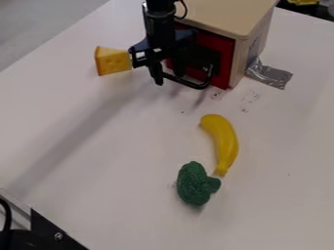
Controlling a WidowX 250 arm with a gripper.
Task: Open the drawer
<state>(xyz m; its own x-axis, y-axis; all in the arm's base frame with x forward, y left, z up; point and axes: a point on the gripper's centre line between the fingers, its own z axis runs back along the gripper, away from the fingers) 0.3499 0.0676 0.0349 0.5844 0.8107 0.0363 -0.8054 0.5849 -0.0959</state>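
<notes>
The black gripper hangs at the top of the camera view, low in front of the wooden box's red drawer front. A black curved handle sticks out from the drawer front, just right of the gripper's lower end. Whether gripper and handle touch, I cannot tell. Much of the red front is hidden behind the dark arm parts, and how far the drawer stands out of the box is unclear.
Left of the gripper, close to it, is a yellow-orange cheese wedge. Silver tape lies beside the wooden box. A yellow banana and green broccoli lie nearer the camera on the white table.
</notes>
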